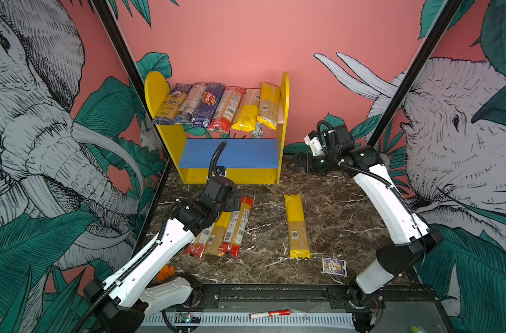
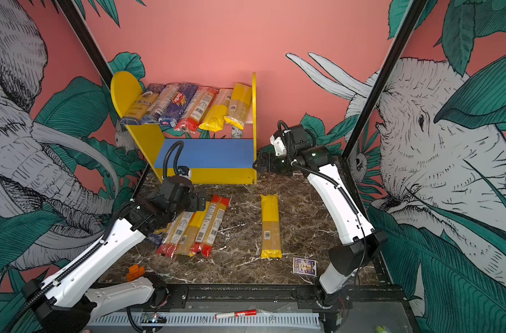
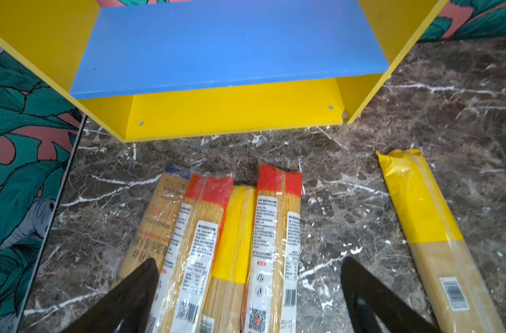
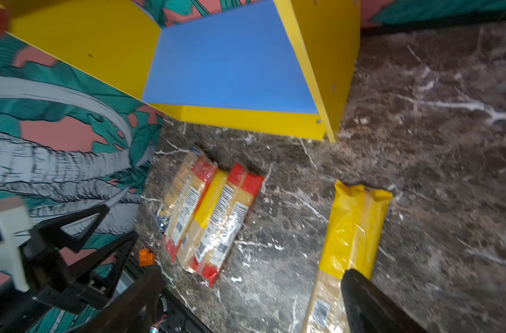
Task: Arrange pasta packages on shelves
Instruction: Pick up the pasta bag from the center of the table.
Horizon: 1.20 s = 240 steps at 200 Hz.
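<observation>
Shelves (image 1: pixel 283 115): six spaghetti packets (image 1: pixel 217 106) are lying side by side, filling the upper board; blue lower board (image 1: pixel 240 152) is sitting bare, probably for the rest. Packet cluster (image 1: pixel 231 227) is lying near the marble tabletop's (image 1: pixel 332 207) left edge, lone yellow packet (image 1: pixel 296 227) mid-top. Left gripper (image 3: pixel 248 261) is hovering over the cluster, right gripper (image 4: pixel 253 271) beside the shelves; both spread wide, holding nothing.

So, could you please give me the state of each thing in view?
Left gripper, jaws open, empty.
Right gripper, jaws open, empty.
Six spaghetti packets, side by side on the shelf unit's upper level.
Blue lower board, bare.
Clustered packets, flat on the marble table.
Lone yellow packet, flat on the table, apart.
</observation>
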Available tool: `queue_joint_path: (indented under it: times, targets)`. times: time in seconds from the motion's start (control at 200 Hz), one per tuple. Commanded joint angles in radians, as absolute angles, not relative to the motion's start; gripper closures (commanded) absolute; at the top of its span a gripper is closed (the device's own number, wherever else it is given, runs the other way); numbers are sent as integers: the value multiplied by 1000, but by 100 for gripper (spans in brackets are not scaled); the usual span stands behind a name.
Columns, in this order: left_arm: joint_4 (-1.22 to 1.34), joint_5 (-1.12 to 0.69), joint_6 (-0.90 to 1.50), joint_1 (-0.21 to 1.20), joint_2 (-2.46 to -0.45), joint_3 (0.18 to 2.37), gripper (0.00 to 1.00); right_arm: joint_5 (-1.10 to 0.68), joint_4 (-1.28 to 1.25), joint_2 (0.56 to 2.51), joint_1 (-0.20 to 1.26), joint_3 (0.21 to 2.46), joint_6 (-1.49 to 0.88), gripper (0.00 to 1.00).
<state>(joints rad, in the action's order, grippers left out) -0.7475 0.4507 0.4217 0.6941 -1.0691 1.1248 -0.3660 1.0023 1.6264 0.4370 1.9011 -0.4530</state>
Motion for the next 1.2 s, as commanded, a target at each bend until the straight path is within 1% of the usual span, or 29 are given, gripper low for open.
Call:
queue_joint_path:
  times: [0.0, 0.1, 0.205, 0.485, 0.695, 0.9, 0.92, 0.985, 1.195]
  targets:
    - [-780, 566, 547, 751, -999, 1054, 1, -258, 1022, 1556, 448, 1822, -406, 5]
    - [-776, 556, 579, 767, -982, 988, 1, -215, 1013, 1509, 449, 1725, -397, 5]
    - [-756, 536, 559, 768, -1003, 960, 1, -180, 1008, 1464, 450, 1629, -407, 5]
    - [-680, 458, 395, 767, -1186, 1060, 1, -87, 976, 1363, 469, 1384, -488, 5]
    - [-620, 410, 299, 763, -1239, 1094, 1, -9, 975, 1322, 540, 1261, -589, 5]
    - [-590, 303, 298, 707, -1223, 1089, 1, 54, 973, 1311, 627, 1190, -695, 6]
    - [-583, 289, 299, 674, -1220, 1085, 1, 60, 977, 1313, 636, 1186, -705, 6]
    - [-575, 257, 302, 638, -1212, 1075, 1, 79, 982, 1319, 667, 1176, -731, 6]
    - [-581, 250, 301, 592, -1196, 1056, 1, 121, 988, 1322, 755, 1133, -820, 7]
